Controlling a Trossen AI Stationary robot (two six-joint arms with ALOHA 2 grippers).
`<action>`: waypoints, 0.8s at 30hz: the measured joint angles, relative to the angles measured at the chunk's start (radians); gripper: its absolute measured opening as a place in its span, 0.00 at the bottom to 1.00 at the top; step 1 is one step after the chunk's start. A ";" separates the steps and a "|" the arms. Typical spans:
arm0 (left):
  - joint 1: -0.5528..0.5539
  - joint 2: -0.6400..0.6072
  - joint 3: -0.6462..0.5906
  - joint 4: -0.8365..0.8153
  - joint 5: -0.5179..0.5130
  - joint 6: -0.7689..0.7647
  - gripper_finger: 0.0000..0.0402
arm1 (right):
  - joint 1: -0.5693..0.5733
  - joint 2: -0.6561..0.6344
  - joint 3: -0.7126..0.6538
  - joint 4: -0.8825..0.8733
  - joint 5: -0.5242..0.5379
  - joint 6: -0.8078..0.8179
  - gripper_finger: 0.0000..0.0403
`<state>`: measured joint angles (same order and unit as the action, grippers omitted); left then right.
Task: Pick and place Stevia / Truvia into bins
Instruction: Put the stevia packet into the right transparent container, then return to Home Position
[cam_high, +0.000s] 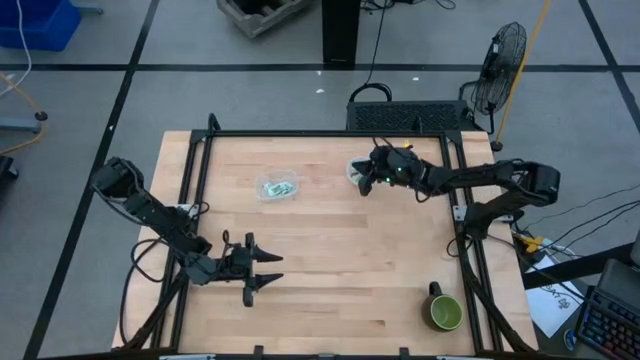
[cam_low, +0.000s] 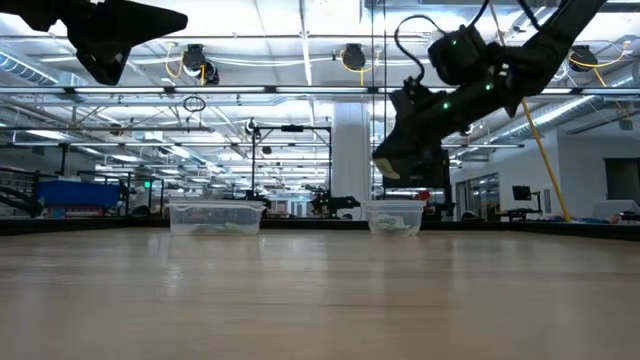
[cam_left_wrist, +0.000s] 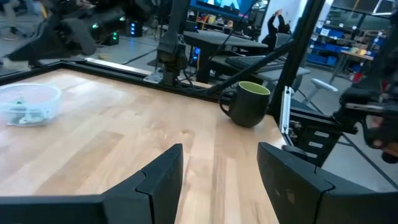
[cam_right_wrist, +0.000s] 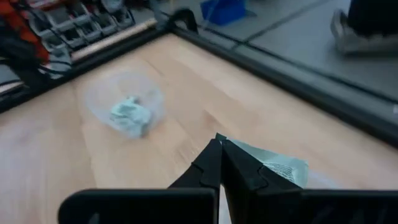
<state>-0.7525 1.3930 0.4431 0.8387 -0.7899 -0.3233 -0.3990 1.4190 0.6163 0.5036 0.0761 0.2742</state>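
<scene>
Hovering over the round cup (cam_high: 357, 172), the right pincer (cam_high: 367, 182) pinches a sachet (cam_right_wrist: 273, 165) while the left pincer (cam_high: 262, 270) waits spread wide above the counter (cam_high: 340, 260)

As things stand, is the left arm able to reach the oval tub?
Probably yes. The left pincer is open, holds nothing, and waits over the left part of the table. Only bare wood lies between it and the oval tub. The right pincer is over the round cup, off to the side.

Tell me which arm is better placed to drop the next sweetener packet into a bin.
Right. The right gripper hangs over the round cup, shut on a sachet. The left gripper waits open, far off.
</scene>
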 joint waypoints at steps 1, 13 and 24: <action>0.000 0.000 0.000 -0.003 0.004 0.000 0.53 | -0.009 0.010 0.000 -0.009 -0.003 0.015 0.00; 0.000 0.000 0.000 -0.027 0.006 -0.026 0.53 | -0.027 0.117 0.000 -0.022 -0.001 0.081 0.00; 0.010 0.000 0.000 -0.026 0.004 -0.009 0.53 | -0.025 0.113 0.000 0.018 0.041 0.057 0.28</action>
<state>-0.7421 1.3930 0.4431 0.8124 -0.7864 -0.3320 -0.4240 1.5321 0.6163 0.5214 0.1171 0.3310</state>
